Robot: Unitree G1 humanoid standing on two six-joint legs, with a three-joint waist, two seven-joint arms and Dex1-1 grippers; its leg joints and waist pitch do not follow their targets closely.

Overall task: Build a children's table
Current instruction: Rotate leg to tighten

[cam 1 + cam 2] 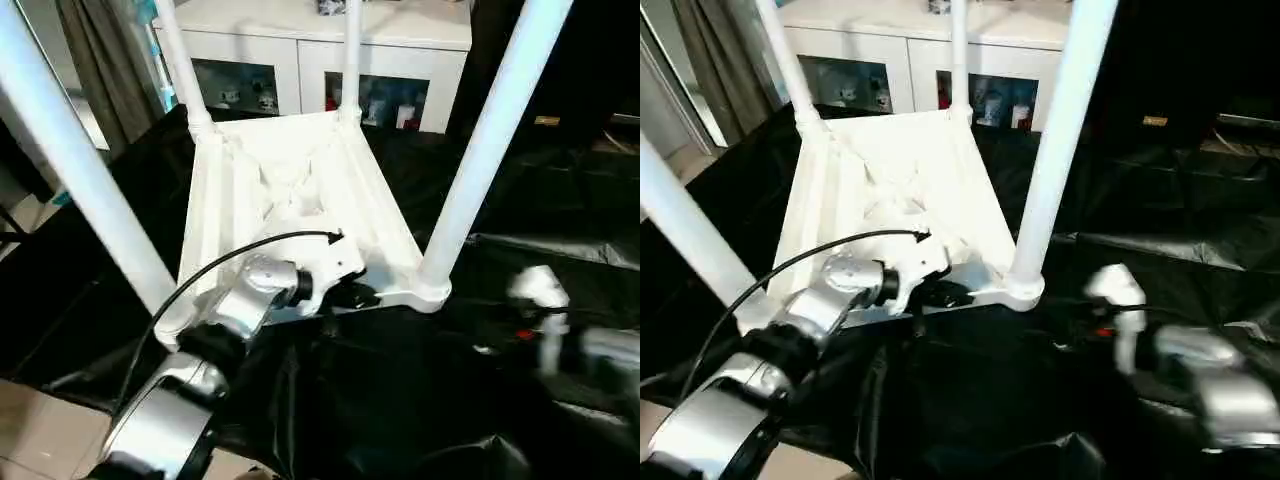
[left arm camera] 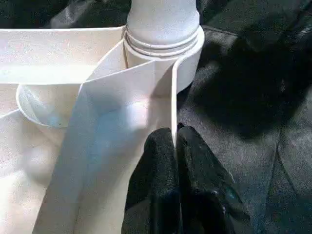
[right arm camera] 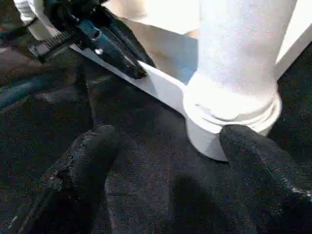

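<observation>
Table [image 1: 300,190] lies upside down on black sheeting [image 1: 400,400], ribbed underside up, four legs fitted: near-right leg [image 1: 490,150] at 2 o'clock, near-left leg [image 1: 80,190] at 9 o'clock. White cabinet [image 1: 400,40] with glass fronts at 12 o'clock; curtain [image 1: 100,60] at 11.

Left gripper [image 2: 175,146] at the table's near edge, fingers pinched together on the thin rim wall, just beside the near-right socket [image 2: 165,44].

Right gripper [image 3: 165,161] spread wide apart, near that socket's base, on the sheeting side.

White glass-fronted cabinet [image 1: 330,60] behind black sheeting [image 1: 400,400]; perhaps a curtain [image 1: 95,60] beside it
</observation>
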